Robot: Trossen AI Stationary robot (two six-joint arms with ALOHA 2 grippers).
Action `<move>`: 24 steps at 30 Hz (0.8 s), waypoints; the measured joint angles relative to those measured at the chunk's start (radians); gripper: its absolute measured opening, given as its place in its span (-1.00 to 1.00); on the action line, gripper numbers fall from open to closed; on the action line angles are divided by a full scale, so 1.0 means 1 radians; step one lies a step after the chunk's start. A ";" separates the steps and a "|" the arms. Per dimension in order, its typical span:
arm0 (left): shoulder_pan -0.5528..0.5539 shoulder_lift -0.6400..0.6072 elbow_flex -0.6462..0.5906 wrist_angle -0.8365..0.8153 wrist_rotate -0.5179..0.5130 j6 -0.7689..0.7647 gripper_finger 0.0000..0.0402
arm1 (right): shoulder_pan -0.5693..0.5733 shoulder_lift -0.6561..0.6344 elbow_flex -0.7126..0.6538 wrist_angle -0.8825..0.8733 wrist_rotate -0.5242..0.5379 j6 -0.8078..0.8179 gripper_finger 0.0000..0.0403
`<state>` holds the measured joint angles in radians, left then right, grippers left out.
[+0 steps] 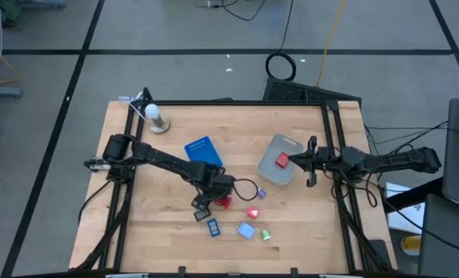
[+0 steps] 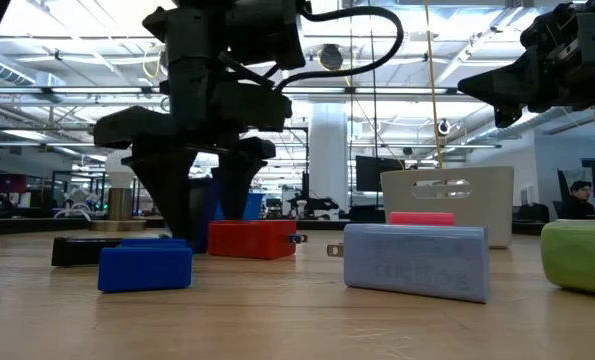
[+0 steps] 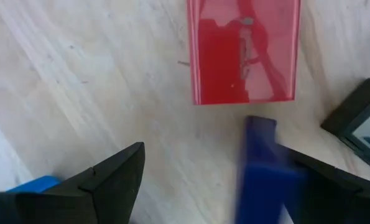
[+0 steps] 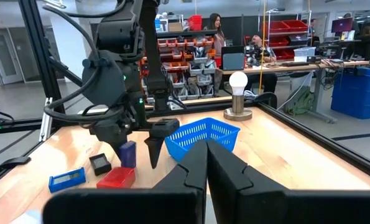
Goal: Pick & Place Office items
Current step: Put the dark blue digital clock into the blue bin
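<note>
My left gripper (image 1: 206, 202) (image 3: 216, 155) points down over the small pieces at the table's near middle, open. A dark blue piece (image 3: 262, 168) stands at one finger. Under it lie a red block (image 3: 244, 53) and a black piece (image 3: 359, 124). Nearer the near edge lie a dark blue piece (image 1: 213, 227), a light blue one (image 1: 246, 230), a green one (image 1: 265, 235) and a red one (image 1: 252, 212). My right gripper (image 1: 293, 160) (image 4: 206, 152) is shut and hovers over the clear tub (image 1: 275, 171), which has a red piece (image 1: 281, 161) in it. My left gripper has the dark blue piece (image 4: 127, 154) against the inner face of one finger (image 3: 334, 186); the other finger (image 3: 119, 171) stands well apart from it. The fingers come from above, pointing down. The piece stands upright; whether its lower end is on the table, I cannot tell.
A blue mesh tray (image 1: 202, 150) lies just beyond my left gripper, toward the far edge. A light bulb on a stand (image 1: 156, 117) is at the far left corner. Black frame rails (image 1: 333, 147) run along the table's sides. People sit at desks beyond the table.
</note>
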<state>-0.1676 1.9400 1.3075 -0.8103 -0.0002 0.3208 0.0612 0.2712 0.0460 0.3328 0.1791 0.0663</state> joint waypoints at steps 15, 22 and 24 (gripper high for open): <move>-0.014 0.000 0.000 -0.014 0.004 -0.013 0.30 | 0.000 0.001 0.000 0.000 0.001 0.000 -1.00; -0.044 0.000 0.000 -0.048 0.003 -0.015 -0.06 | 0.000 0.001 0.000 0.000 0.002 -0.007 -1.00; -0.052 0.000 0.000 -0.049 0.003 -0.014 -0.19 | 0.000 0.001 0.000 0.000 0.002 -0.007 -1.00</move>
<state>-0.2193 1.9400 1.3079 -0.8589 0.0032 0.3073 0.0612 0.2718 0.0460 0.3325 0.1810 0.0593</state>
